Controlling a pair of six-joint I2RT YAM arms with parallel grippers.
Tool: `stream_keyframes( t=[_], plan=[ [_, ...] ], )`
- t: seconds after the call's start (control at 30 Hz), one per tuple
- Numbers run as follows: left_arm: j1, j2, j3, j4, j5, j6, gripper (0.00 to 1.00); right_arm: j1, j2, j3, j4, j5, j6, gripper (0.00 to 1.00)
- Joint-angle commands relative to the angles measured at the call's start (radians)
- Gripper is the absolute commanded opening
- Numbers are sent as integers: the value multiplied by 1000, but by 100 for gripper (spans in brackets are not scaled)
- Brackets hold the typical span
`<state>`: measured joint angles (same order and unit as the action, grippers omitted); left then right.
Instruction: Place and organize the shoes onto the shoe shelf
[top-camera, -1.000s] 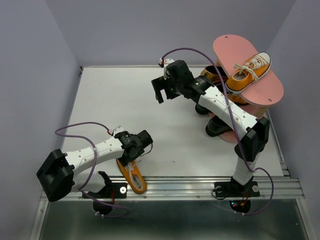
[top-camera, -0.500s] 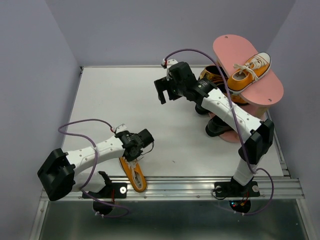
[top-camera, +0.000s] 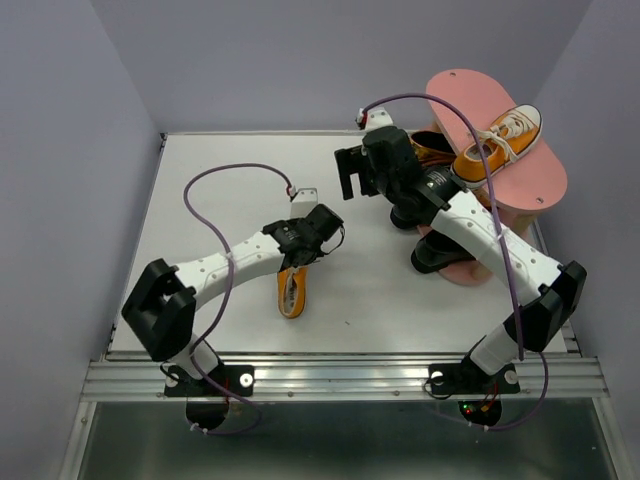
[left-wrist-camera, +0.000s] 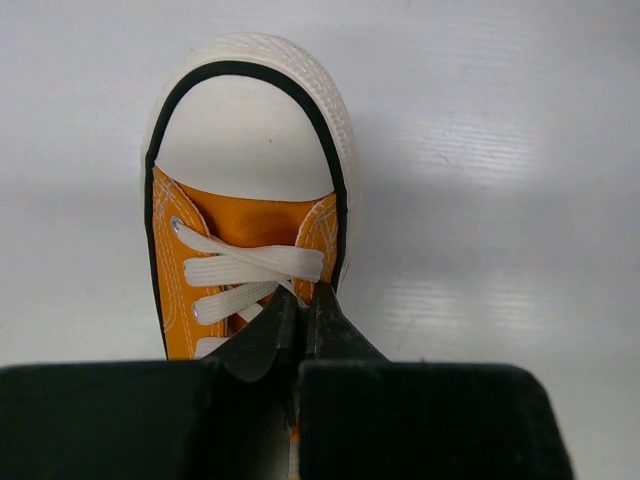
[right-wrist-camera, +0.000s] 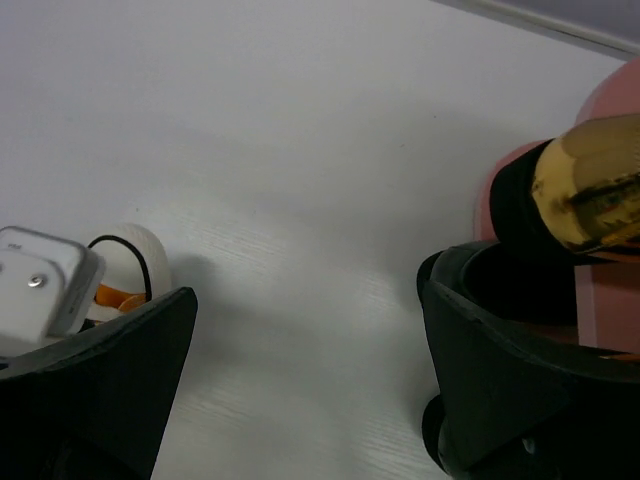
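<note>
My left gripper (left-wrist-camera: 305, 300) is shut on the inner edge of an orange sneaker (left-wrist-camera: 245, 230), beside its white laces. From above, that sneaker (top-camera: 291, 292) hangs under the left gripper (top-camera: 296, 262) near the table's middle, heel toward the near edge. A second orange sneaker (top-camera: 494, 147) lies on the top board of the pink shoe shelf (top-camera: 462, 92) at the back right. A gold loafer (top-camera: 424, 149) and black shoes (top-camera: 438, 255) sit on the lower boards. My right gripper (top-camera: 356, 188) hovers open and empty left of the shelf, and in its own view the right gripper (right-wrist-camera: 300, 390) has only table between its fingers.
A grey wall runs close along the shelf's right side and another along the table's left. The gold loafer (right-wrist-camera: 595, 190) and a pink shelf board (right-wrist-camera: 612, 100) lie just right of my right fingers. A metal rail (top-camera: 350, 378) borders the near edge.
The left gripper closed on the orange sneaker and carried it from the near edge up and right toward the table's middle. The right gripper drifted right, toward the shelf, still open.
</note>
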<state>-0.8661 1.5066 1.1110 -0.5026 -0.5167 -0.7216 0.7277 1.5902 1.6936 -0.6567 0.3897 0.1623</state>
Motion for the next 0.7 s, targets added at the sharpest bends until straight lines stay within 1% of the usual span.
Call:
stream_keyframes(
  t=[0.0,0.1,0.13,0.2,0.23,0.3,0.37,0.47,0.5,0.57,0.67],
  plan=[
    [76,93,102,131,-14,261,0,1,-105,-38,75,133,31,100],
    [101,176,159,121,29,286,0,1,-150,-61,89,153,34,100],
    [105,200,196,98,40,283,29,1,-174,-66,94,158,36,100],
    [104,204,214,87,67,284,59,1,-194,-69,101,158,36,100],
    [104,189,225,79,76,286,82,1,-211,-71,109,153,39,100],
    [104,162,228,69,89,283,85,1,-226,-77,121,144,39,100],
    [98,115,236,33,84,268,85,1,-237,-78,134,124,39,100],
    [78,40,242,-33,55,243,82,1,-236,-72,141,101,40,100],
    [73,2,239,-69,38,213,79,1,-233,-69,143,95,39,100],
    [67,-37,221,-96,30,183,76,1,-228,-68,147,92,40,100],
    [65,-100,126,-151,38,98,75,1,-222,-66,152,83,40,100]
  ],
)
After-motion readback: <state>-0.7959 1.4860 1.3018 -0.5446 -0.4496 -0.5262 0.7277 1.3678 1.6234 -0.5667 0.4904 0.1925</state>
